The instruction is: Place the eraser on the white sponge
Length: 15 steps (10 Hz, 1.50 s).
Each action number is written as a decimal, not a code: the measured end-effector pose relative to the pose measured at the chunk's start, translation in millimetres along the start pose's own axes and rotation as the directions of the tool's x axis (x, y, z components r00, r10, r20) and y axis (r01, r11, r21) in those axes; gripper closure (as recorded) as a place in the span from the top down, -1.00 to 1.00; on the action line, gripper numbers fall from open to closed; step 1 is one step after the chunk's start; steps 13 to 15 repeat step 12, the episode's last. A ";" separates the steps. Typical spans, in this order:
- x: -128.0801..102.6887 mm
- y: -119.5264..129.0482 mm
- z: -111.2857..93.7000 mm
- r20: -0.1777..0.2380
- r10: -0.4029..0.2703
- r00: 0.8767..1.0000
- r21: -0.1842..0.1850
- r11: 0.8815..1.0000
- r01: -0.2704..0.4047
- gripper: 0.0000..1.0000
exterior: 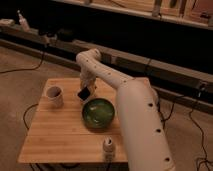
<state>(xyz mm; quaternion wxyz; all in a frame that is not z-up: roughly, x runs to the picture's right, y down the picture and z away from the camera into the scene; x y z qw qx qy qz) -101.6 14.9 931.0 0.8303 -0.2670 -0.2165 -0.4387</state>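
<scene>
My gripper [85,89] hangs over the back middle of the wooden table [60,135], between the white mug [54,95] and the green bowl [98,113]. It is shut on the eraser [83,94], a small black block, tilted and held a little above the tabletop. The white arm reaches in from the lower right and bends down to the gripper. The white sponge does not show; it is hidden or out of view.
A small white can [108,146] stands near the table's front edge. The arm's thick link [140,125] covers the table's right side. Cables lie on the floor to the left and right. A dark bench runs behind the table.
</scene>
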 end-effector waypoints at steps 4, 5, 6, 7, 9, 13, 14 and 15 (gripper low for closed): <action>0.9 2.4 4.2 -0.031 0.061 0.998 -0.017 0.998 -0.062 0.08; -3.4 3.5 6.0 -0.010 0.077 0.997 -0.020 0.997 -0.077 0.32; -5.0 5.1 6.8 0.002 0.085 0.996 -0.024 0.996 -0.085 0.47; -6.5 6.7 7.6 0.015 0.093 0.996 -0.028 0.995 -0.093 0.58; -6.2 10.0 8.7 0.023 0.101 0.995 -0.042 0.994 -0.100 0.60; -5.4 13.9 4.1 0.044 0.098 0.994 -0.061 0.994 -0.095 0.60; -5.4 13.9 4.1 0.044 0.098 0.994 -0.061 0.994 -0.095 0.60; -5.4 13.9 4.1 0.044 0.098 0.994 -0.061 0.994 -0.095 0.60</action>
